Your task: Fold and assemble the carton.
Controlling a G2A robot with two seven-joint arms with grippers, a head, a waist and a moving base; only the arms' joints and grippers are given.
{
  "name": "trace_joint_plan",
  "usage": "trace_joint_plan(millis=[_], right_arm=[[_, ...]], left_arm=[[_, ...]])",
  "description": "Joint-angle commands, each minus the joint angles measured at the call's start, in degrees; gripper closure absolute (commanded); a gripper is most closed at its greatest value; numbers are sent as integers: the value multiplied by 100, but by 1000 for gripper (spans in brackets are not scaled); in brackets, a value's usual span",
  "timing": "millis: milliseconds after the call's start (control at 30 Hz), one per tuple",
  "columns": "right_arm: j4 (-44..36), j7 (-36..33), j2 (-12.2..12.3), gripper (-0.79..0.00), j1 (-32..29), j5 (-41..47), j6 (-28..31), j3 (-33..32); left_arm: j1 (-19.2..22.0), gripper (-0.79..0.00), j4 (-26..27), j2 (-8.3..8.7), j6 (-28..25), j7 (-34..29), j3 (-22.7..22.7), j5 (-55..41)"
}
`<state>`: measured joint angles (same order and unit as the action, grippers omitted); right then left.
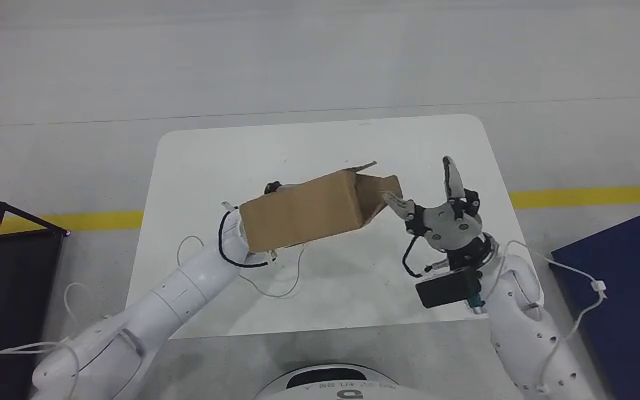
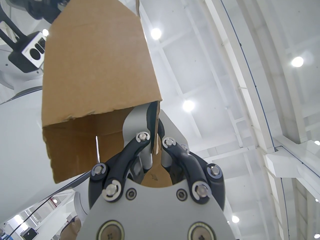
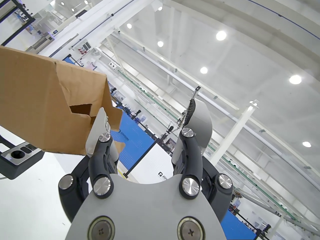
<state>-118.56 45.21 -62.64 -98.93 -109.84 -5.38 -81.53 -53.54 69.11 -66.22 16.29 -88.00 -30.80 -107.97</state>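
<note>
Carton (image 1: pixel 305 212) mid-frame; left gripper (image 2: pixel 155 138) clamped on its edge, right gripper (image 3: pixel 150 118) spread wide by end flap (image 1: pixel 385 195). Best: hold firm, press flap along crease.

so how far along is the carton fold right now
Done: the carton is opened into a sleeve and held over the table. In hand: the left tool is shut on one wall edge, and the right tool is open with one finger against an end flap. Left: both ends look open, with the flaps not yet folded or tucked.
</note>
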Motion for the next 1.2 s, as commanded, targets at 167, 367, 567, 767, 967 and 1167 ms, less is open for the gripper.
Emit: trace_joint_plan(millis=[167, 367, 567, 767, 967, 1167], right_arm=[[78, 395, 9, -600, -466, 329, -196, -444], [168, 450, 16, -600, -491, -60, 92, -289], [145, 361, -1, -594, -233, -290, 342, 33], [154, 284, 4, -606, -66, -389, 659, 140], [103, 72, 18, -622, -15, -676, 877, 213], [28, -55, 21, -616, -51, -795, 805, 221]], left_arm=[[38, 0, -1, 6, 0, 0, 8, 13], [89, 0, 4, 0, 16, 16, 70, 29], [135, 0, -40, -25, 14, 14, 168, 74], [132, 0, -127, -33, 0, 0, 211, 151], [84, 0, -195, -24, 0, 0, 174, 279], [44, 0, -182, -15, 0, 0, 91, 457]])
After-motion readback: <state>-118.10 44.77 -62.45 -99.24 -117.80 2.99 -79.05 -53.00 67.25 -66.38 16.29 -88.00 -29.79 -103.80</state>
